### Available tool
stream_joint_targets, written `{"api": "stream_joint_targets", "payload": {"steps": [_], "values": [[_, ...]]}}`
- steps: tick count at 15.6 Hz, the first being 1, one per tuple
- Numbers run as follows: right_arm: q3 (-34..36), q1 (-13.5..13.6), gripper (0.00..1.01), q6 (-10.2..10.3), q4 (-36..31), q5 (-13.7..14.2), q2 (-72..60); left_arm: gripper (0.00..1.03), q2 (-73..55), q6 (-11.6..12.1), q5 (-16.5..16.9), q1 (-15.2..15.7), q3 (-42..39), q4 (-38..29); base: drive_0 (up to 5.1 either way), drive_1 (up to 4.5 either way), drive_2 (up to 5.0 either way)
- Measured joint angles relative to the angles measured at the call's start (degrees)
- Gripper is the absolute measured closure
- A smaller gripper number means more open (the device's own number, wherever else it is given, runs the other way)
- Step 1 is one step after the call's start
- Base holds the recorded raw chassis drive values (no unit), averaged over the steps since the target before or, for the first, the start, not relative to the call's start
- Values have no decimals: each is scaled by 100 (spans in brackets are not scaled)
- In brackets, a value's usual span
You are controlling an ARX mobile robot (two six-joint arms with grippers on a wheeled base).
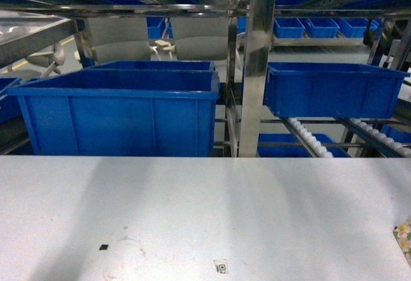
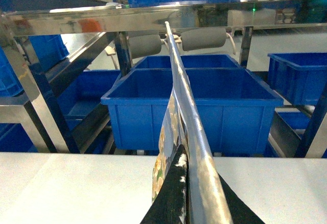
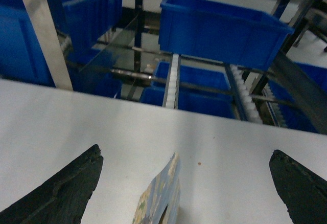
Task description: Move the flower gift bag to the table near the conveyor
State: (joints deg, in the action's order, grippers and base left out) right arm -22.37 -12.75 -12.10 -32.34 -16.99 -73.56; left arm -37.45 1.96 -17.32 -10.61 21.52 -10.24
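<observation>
The flower gift bag point(image 2: 167, 132) shows edge-on in the left wrist view, with floral print on its left face and a shiny silver edge running up and away. My left gripper point(image 2: 185, 155) is shut on its lower part, the black fingers pressed against both sides. In the right wrist view a corner of the flower gift bag point(image 3: 162, 193) stands above the table point(image 3: 76, 127), between the wide-apart fingers of my open right gripper point(image 3: 186, 152), touching neither. The head view shows the pale-grey table point(image 1: 192, 210) and only a sliver of floral print point(image 1: 404, 235) at the right edge; neither gripper appears there.
A large blue bin point(image 1: 122, 111) stands behind the table's far edge and another blue bin point(image 1: 331, 88) rests on the roller conveyor point(image 1: 308, 136). A steel rack post point(image 1: 257, 63) rises between them. A QR sticker point(image 1: 220, 266) and a black speck point(image 1: 103, 247) lie on the tabletop.
</observation>
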Motion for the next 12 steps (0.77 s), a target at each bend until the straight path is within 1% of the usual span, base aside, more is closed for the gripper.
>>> {"api": "stream_joint_targets", "payload": {"steps": [1, 2, 3, 4, 5, 7, 8, 9, 10, 11, 12], "values": [[2, -2, 3, 153, 116, 111, 431, 101, 0, 0, 0, 0, 0, -2, 0, 0, 0], [7, 2, 3, 313, 407, 205, 885, 101, 0, 0, 0, 0, 0, 0, 0, 0, 0], [33, 90, 3, 448, 643, 396, 1331, 101, 0, 0, 0, 0, 0, 0, 0, 0, 0], [74, 280, 3, 612, 894, 555, 1899, 101, 0, 0, 0, 0, 0, -2, 0, 0, 0], [120, 413, 3, 772, 1056, 743, 2295, 101, 0, 0, 0, 0, 0, -2, 0, 0, 0], [326, 662, 3, 931, 1530, 1097, 3165, 101, 0, 0, 0, 0, 0, -2, 0, 0, 0], [413, 715, 3, 1025, 2100, 1231, 3823, 101, 0, 0, 0, 0, 0, -2, 0, 0, 0], [417, 809, 3, 1086, 2645, 1506, 4474, 101, 0, 0, 0, 0, 0, -2, 0, 0, 0], [422, 870, 3, 1117, 3115, 1593, 5071, 101, 0, 0, 0, 0, 0, -2, 0, 0, 0], [426, 909, 3, 1123, 3504, 1600, 5587, 101, 0, 0, 0, 0, 0, -2, 0, 0, 0], [426, 955, 3, 1165, 3757, 1668, 5998, 101, 0, 0, 0, 0, 0, -2, 0, 0, 0]]}}
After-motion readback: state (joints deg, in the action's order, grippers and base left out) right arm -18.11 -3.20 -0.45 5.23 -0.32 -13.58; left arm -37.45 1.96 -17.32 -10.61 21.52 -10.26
